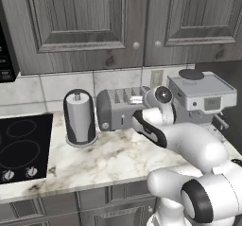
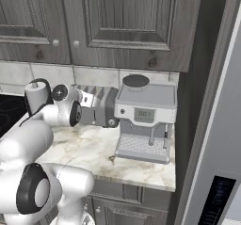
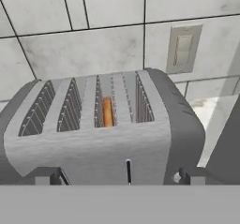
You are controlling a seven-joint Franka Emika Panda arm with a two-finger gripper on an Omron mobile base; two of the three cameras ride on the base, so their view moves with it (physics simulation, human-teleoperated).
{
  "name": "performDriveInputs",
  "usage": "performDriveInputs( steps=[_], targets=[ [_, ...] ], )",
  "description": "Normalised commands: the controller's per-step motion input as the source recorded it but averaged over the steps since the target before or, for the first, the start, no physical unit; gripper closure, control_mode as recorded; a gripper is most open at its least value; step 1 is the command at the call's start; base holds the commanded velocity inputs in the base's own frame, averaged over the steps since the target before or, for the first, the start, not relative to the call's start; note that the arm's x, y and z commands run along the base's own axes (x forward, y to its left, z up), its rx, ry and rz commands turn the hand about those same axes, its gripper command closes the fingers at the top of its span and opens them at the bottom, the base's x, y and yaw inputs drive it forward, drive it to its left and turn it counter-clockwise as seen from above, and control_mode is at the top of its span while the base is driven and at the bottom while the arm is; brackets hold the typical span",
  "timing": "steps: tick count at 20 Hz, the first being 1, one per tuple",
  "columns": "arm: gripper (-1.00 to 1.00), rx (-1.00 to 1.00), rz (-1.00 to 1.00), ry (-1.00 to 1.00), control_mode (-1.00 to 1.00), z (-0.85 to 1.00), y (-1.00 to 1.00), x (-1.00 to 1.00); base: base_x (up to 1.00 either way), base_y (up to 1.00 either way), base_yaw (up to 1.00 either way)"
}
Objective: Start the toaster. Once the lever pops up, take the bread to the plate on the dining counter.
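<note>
Claw (image 3: 120,181) stood with its fingers wide apart, gripping nothing, in hand view; toaster (image 3: 101,129) sat directly ahead, bread (image 3: 108,111) sunk in its third slot (orange edge visible). Left base view placed claw against toaster's front, paper-towel holder (image 1: 79,117) to its left.

Landmark: coffee machine (image 2: 145,120), silver, on marble worktop (image 1: 118,156).
Above it: dark grey wood cabinets (image 1: 85,21) with round knobs.
Behind it: pale tiled wall (image 3: 93,45) with a light switch (image 3: 183,49).
Far left of it: black cooktop (image 1: 21,147); paper-towel holder (image 1: 79,117) between.
Below it: grey drawer fronts (image 1: 94,204).
</note>
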Motion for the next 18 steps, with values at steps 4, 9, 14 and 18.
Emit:
performDriveInputs(
  steps=[4,9,14,18],
  targets=[
    [-1.0,0.0,0.03,-0.04,-1.0,0.22,0.0,0.0,0.0,0.0,0.0],
    [-1.0,0.0,0.02,0.06,-1.0,0.46,0.04,0.0,0.0,0.0,0.0],
    [-1.0,-0.01,0.04,0.06,-1.0,0.31,0.06,0.0,0.0,0.0,0.0],
    [-1.0,-0.07,0.07,0.0,-1.0,0.02,0.06,0.05,0.0,0.0,0.0]
  ],
)
